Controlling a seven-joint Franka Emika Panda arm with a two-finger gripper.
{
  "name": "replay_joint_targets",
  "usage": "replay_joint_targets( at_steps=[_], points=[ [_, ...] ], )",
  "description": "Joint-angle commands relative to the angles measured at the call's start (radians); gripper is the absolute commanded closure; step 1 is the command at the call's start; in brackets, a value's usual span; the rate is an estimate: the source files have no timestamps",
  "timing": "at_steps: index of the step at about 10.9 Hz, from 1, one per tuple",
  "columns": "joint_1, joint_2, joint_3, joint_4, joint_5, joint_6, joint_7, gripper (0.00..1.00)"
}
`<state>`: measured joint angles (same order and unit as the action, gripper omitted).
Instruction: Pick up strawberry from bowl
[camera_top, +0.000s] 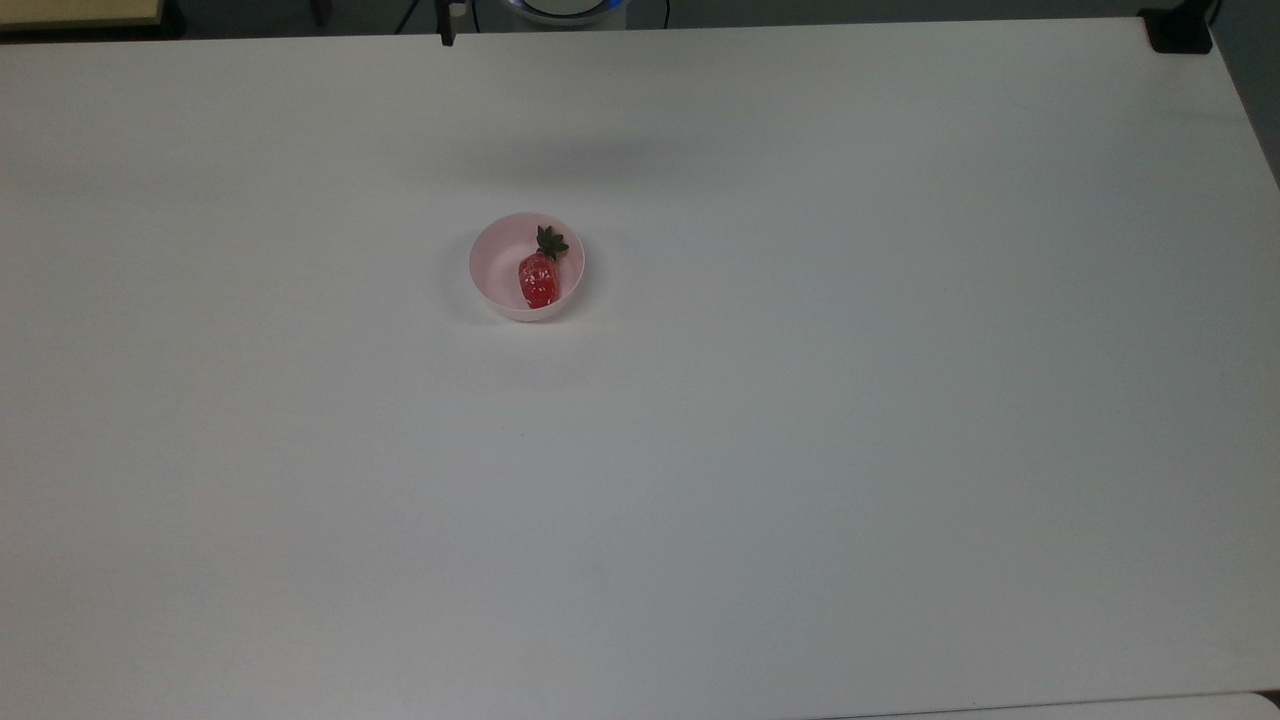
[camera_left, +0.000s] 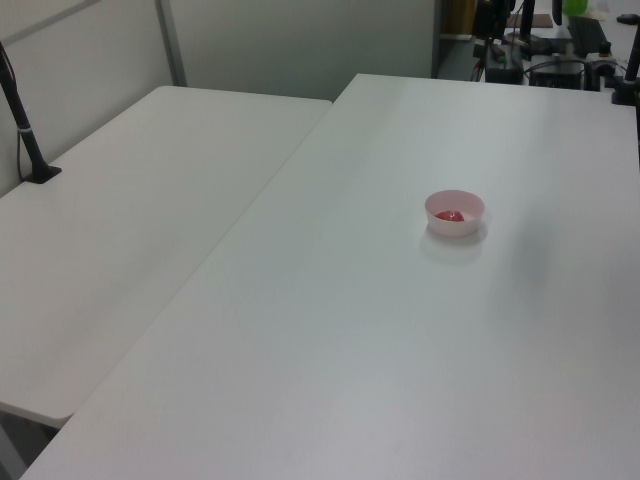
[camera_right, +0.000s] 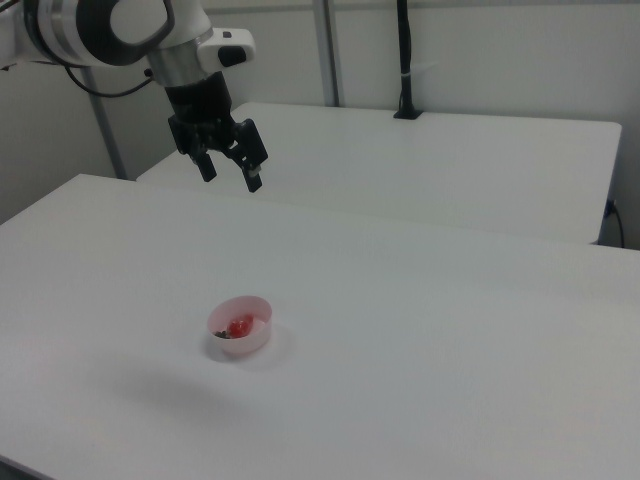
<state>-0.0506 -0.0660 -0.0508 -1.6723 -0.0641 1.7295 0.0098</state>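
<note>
A small pale pink bowl (camera_top: 495, 262) stands near the middle of the white table, also seen as the bowl (camera_left: 466, 213) in the left view and the bowl (camera_right: 254, 322) in the right view. Inside it lies a glossy red strawberry (camera_top: 538, 280) with a dark green leafy top pointing to the top view's upper right; the strawberry (camera_left: 449, 216) and strawberry (camera_right: 239, 326) peek over the rim elsewhere. My gripper (camera_right: 232, 178) hangs high above the table, up and behind the bowl in the right view, open with nothing between its fingers.
A second white table (camera_left: 120, 220) adjoins on the left view's left, with a black pole clamp (camera_left: 30, 140) at its edge. Equipment and cables (camera_left: 540, 50) stand beyond the far end. A black clamp (camera_top: 1180, 35) sits at the top view's upper right corner.
</note>
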Motion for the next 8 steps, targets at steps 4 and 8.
replay_joint_targets(
  at_steps=[4,8],
  points=[
    [0.011,-0.003,0.005,-0.006,0.024,-0.008,-0.013,0.00],
    [0.011,0.000,0.005,-0.009,0.024,-0.008,-0.020,0.00]
  ],
)
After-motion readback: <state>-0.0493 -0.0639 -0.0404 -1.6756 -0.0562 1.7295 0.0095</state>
